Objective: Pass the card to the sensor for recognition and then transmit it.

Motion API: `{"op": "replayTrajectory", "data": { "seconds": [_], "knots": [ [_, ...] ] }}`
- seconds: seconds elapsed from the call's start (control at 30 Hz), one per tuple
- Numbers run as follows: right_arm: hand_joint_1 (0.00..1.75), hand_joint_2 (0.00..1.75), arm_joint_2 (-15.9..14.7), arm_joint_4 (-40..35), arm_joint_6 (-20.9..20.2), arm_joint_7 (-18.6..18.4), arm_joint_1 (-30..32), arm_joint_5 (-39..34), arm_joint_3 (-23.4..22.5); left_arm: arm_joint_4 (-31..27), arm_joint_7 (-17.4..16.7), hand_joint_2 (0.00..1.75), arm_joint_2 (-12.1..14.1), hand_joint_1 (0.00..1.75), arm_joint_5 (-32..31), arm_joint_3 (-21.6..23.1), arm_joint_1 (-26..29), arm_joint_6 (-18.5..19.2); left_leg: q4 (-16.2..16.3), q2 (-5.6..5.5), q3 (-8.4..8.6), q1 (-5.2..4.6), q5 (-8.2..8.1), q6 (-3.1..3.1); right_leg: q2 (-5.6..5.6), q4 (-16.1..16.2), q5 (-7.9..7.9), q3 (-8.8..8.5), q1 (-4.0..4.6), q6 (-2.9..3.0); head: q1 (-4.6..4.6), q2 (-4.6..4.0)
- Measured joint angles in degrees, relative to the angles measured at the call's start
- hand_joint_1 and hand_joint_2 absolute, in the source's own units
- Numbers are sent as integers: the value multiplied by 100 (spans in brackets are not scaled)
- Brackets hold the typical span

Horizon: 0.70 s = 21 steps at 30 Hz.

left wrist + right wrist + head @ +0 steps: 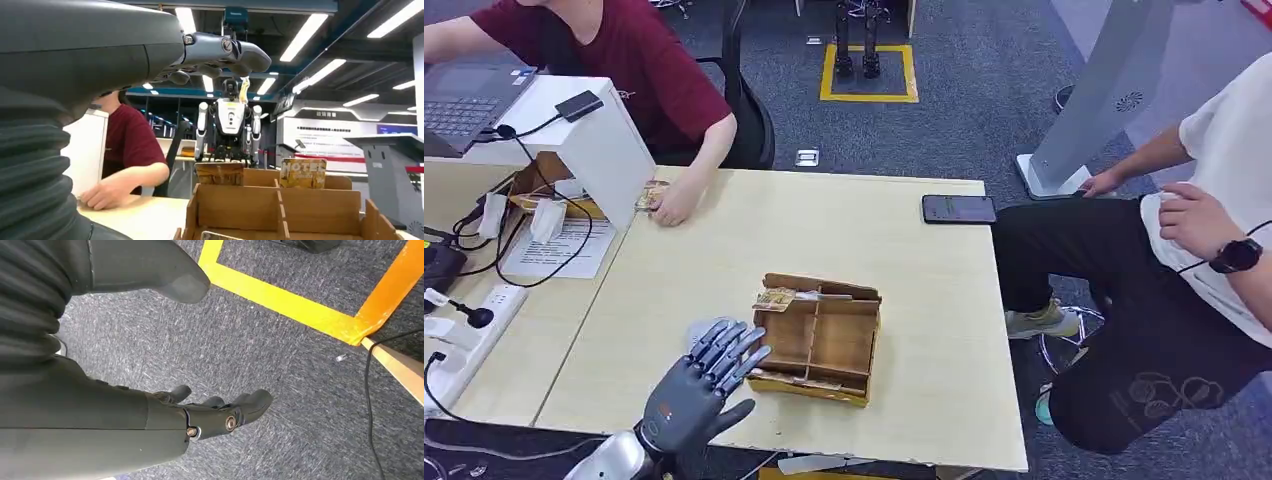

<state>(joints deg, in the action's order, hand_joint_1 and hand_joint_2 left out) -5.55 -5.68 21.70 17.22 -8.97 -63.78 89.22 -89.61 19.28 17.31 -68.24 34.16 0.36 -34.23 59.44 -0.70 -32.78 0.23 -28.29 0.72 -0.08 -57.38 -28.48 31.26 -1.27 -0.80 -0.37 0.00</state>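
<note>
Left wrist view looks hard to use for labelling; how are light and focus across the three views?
Left wrist view: bright ceiling strips glare, the left robot hand looms dark and soft, the cardboard box reads clearly. Head view: even light, sharp. Right wrist view: the right robot hand over carpet, evenly lit.

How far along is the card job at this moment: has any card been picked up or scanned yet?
Nothing looks done yet. The left hand is open beside the wooden box, holding nothing; a card stands in the box's far left compartment. The right hand hangs over the carpet, also holding nothing. Still left: grasp a card, present it at the sensor and pass it on. The person in the red shirt holds another card by the white stand.
</note>
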Motion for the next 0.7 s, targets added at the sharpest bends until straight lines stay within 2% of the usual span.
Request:
{"op": "replayTrajectory", "data": {
  "seconds": [0.33,0.47,0.6,0.7],
  "knots": [
    [0,175,0,0,0,15,-1,0,0,70,-79,175,24,0,-26,17,-17,-37,0,0,0,0,0,0,0,0,0,1,0,0,-2,0],
    [0,175,0,-2,0,33,0,0,0,118,-155,175,-6,0,-227,109,-91,-120,0,0,0,0,0,0,0,0,0,0,0,0,-2,0],
    [0,175,11,-9,0,33,-14,68,2,255,-489,175,-85,0,-592,299,-251,-166,0,-1,-1,0,0,0,-1,0,0,-1,0,0,0,0],
    [0,175,17,-15,13,33,-31,83,2,348,-514,175,-125,0,-516,402,-314,-203,0,1,1,-1,0,0,1,0,1,0,0,0,0,0]
  ]
}}
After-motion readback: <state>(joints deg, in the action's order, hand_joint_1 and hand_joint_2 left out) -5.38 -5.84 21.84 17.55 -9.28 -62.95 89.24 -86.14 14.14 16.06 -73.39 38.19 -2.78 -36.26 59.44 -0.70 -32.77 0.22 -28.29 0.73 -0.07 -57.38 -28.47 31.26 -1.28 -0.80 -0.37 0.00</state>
